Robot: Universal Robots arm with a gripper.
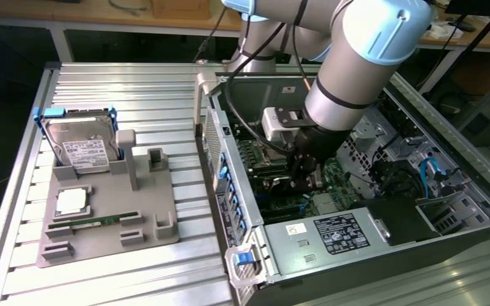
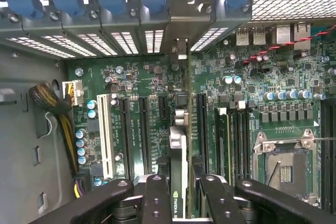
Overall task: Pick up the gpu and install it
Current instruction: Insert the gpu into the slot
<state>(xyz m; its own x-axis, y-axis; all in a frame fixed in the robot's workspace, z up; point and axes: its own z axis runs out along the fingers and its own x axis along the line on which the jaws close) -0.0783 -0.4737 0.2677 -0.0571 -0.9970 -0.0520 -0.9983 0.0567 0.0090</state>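
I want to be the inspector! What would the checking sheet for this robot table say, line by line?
Surface: slatted metal table, holding an open computer case and a grey tray.
Job's things: gpu edge-on over the motherboard slots; seated or not, cannot tell.
Clutter: hard drive, memory stick and chip on the tray.
Grippers: gripper shut on the gpu, inside the case.
Cables: yellow-black bundle, red-black wire.
Surroundings: wooden benches.

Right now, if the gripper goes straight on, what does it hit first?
Probably the motherboard. The gripper holds the gpu edge-on over it, so the card's edge would touch first, though depth is hard to judge.
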